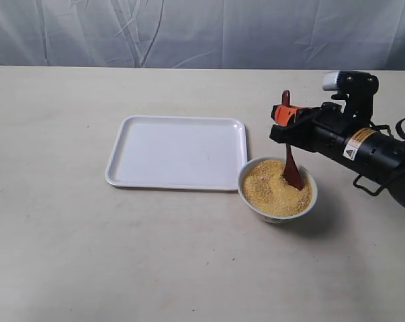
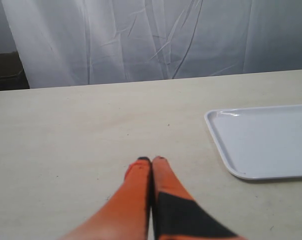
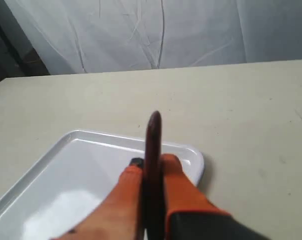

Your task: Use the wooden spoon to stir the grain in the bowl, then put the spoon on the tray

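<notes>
The white bowl (image 1: 277, 213) stands just right of the tray's near right corner, filled with golden grain (image 1: 273, 191). The dark wooden spoon (image 1: 291, 168) stands nearly upright with its head dug into the grain at the bowl's right side. My right gripper (image 1: 283, 119) is shut on the spoon's handle (image 3: 153, 150), whose tip pokes up past the orange fingers. The flat white tray (image 1: 177, 153) lies left of the bowl and shows beneath that gripper as the tray (image 3: 65, 190). My left gripper (image 2: 151, 161) is shut on nothing, above bare table left of the tray (image 2: 263, 145).
A pale wrinkled curtain (image 1: 202, 30) hangs behind the beige table (image 1: 121, 268). The right arm's black body (image 1: 363, 144) reaches in from the right edge, above the table.
</notes>
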`<action>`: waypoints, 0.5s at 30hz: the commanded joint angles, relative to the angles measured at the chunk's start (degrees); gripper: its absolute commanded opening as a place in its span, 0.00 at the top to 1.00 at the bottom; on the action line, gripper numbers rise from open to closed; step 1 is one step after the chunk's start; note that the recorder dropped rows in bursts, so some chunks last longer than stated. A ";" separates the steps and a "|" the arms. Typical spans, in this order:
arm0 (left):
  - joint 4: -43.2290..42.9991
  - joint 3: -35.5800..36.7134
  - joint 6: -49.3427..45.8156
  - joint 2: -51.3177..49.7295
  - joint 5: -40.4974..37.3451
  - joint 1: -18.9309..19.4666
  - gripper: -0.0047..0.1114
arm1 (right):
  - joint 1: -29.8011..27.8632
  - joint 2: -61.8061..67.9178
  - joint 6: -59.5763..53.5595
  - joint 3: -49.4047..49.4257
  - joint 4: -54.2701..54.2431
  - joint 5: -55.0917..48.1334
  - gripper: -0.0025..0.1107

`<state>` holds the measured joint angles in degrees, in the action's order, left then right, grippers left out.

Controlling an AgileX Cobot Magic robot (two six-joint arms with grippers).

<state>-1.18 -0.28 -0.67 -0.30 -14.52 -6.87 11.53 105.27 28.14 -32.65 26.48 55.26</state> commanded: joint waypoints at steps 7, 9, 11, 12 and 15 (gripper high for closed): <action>0.10 0.28 0.08 0.30 0.59 0.00 0.96 | -0.04 -0.39 10.36 0.28 3.71 4.18 0.99; 0.10 0.28 0.08 0.30 0.59 0.00 0.96 | -0.15 -1.34 10.36 0.28 3.44 4.18 0.99; 0.10 0.28 0.08 0.30 0.59 0.00 0.96 | -0.15 -2.75 10.10 0.28 2.58 4.18 0.99; 0.10 0.28 0.08 0.30 0.59 0.00 0.96 | -0.15 -3.90 9.40 0.28 2.21 4.18 0.99; 0.10 0.28 0.08 0.30 0.59 0.00 0.96 | -0.15 -6.77 6.77 0.28 1.35 3.13 0.99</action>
<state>-1.18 -0.28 -0.67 -0.30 -14.52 -6.87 11.53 101.45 37.45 -32.65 29.06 58.05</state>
